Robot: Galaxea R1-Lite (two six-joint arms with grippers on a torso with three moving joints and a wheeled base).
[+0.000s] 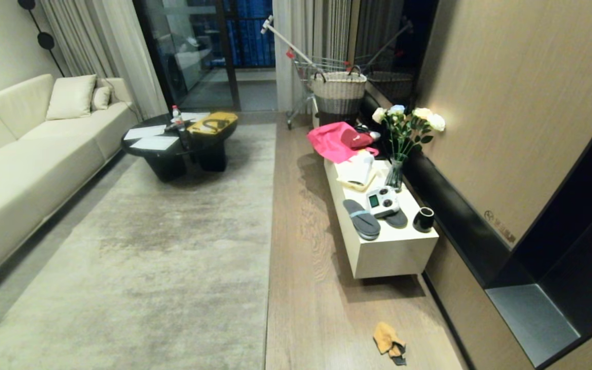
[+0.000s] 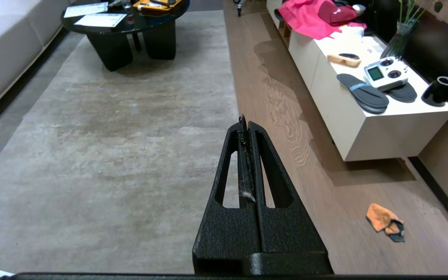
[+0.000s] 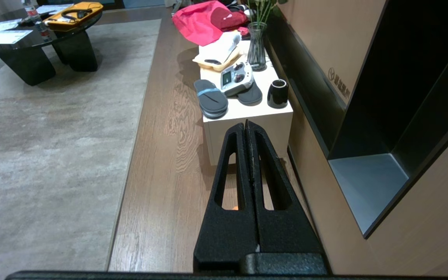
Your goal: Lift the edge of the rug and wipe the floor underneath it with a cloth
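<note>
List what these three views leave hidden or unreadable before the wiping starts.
- The cloth: right wrist view shows only an orange sliver; the shut right gripper covers it.
- Both arms: absent from the head view.
- Rug edge: near corner cut off by the head view's bottom.
- Floor under the rug: covered.

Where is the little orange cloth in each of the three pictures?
Head view: the cloth lies on the wood floor, low in the picture, near the white cabinet.
Left wrist view: cloth on the floor, lower right.
Right wrist view: only an orange sliver behind the shut right pincer.
Shared landmark: the white cabinet.
</note>
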